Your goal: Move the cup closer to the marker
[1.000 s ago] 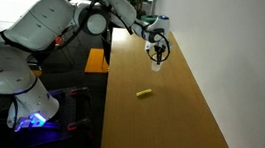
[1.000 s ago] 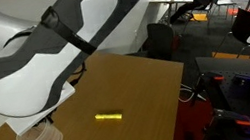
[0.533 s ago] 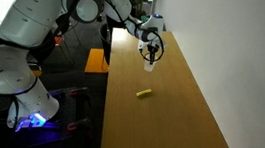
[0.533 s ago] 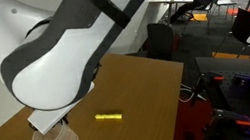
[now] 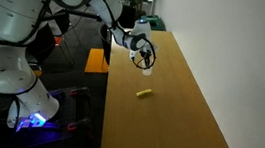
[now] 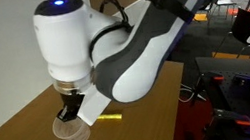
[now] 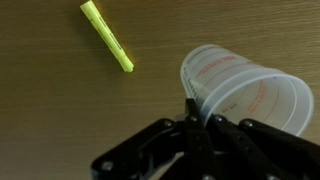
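Change: within the last second the arm (image 6: 132, 49) has swung round and brought the cup (image 7: 245, 95) a little nearer the marker (image 7: 107, 35).
Jaws: pinching the cup's rim, seen in the wrist view.
Cup: tilted, over the far part of the surface (image 5: 193, 116); the marker lies at its 10 o'clock, apart from it.
Meaning: the gap is closing, I judge; more travel is needed, then a level set-down.

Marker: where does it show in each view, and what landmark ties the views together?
In an exterior view: marker near centre, below the gripper.
In an exterior view: marker centre, half hidden behind the arm.
Wrist view: marker upper left.
Shared landmark: the cup.
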`<act>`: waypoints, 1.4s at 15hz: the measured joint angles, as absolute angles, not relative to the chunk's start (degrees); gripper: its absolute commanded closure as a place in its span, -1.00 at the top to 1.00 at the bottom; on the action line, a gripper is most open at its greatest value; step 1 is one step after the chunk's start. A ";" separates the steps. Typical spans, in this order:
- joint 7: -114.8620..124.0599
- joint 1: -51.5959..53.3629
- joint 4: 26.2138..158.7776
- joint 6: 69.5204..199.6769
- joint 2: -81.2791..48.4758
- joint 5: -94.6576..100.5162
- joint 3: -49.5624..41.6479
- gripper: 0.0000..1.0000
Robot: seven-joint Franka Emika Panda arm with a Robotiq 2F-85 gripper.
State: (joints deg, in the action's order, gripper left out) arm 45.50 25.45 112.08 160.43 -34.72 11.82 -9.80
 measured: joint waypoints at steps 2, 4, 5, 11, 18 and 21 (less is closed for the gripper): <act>46.51 26.62 118.76 167.54 -32.83 12.29 -12.23 -0.98; 46.59 28.02 125.29 173.85 -31.04 12.14 -14.88 -0.98; 46.57 28.60 128.30 176.53 -30.18 11.79 -15.98 -0.98; 41.32 30.62 139.13 182.62 -26.05 3.40 -17.82 -0.98; 33.17 26.00 141.53 182.34 -23.82 -5.74 -10.86 -0.98; 31.06 22.97 141.49 181.40 -23.84 -7.96 -8.06 -0.98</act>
State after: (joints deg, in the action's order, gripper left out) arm 31.06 22.97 141.49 181.40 -23.84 -7.96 -8.06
